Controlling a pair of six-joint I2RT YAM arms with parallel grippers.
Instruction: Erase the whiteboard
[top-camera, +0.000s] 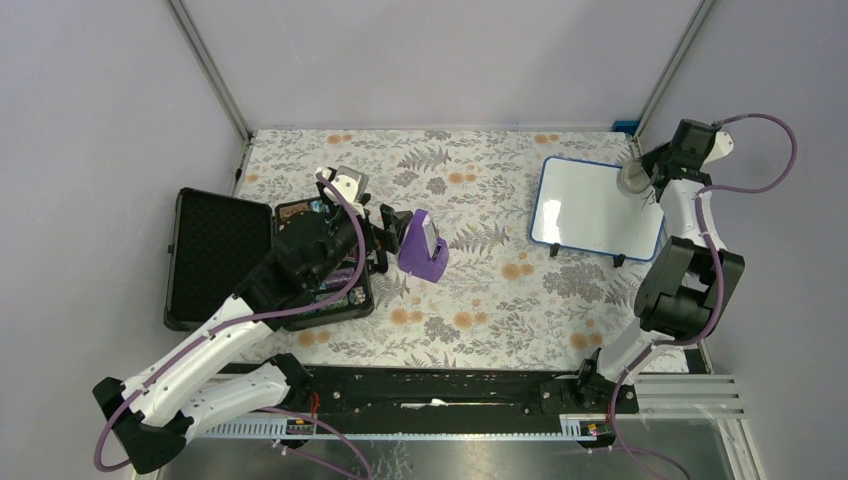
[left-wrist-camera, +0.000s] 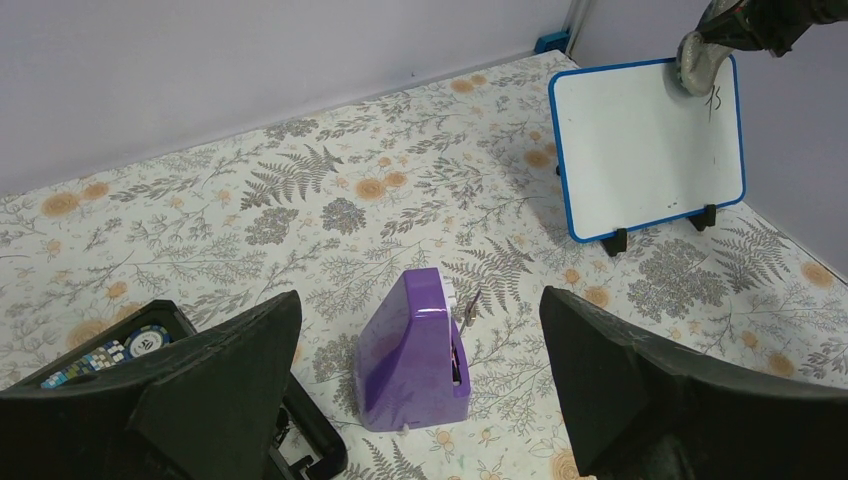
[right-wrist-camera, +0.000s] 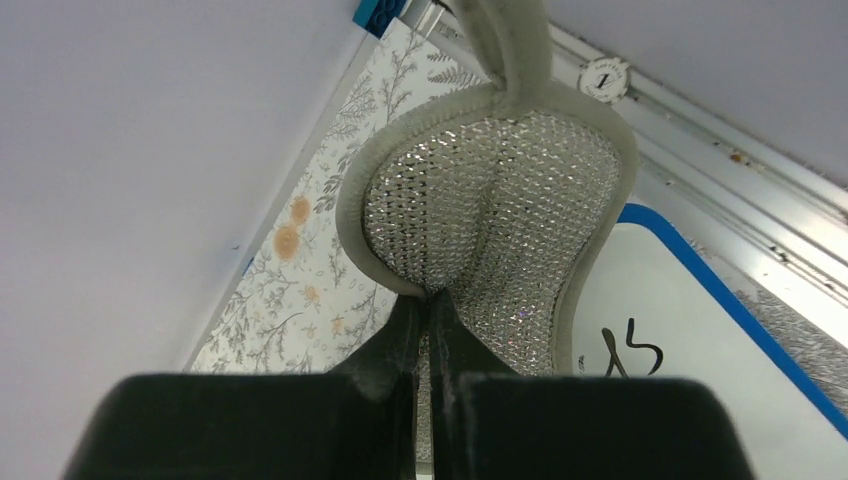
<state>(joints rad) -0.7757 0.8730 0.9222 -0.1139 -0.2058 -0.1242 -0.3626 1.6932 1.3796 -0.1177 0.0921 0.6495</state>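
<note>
A white whiteboard with a blue frame stands tilted on black feet at the right of the table. It also shows in the left wrist view and the right wrist view, with a black mark "13" near its upper right corner. My right gripper is shut on a grey, sparkly mesh pad with a loop, held at that corner beside the mark. My left gripper is open and empty, near a purple wedge-shaped holder.
An open black case with small items lies at the left under my left arm. The purple holder stands mid-table. Metal frame posts and lilac walls close in the back and sides. A blue clip sits at the back right corner.
</note>
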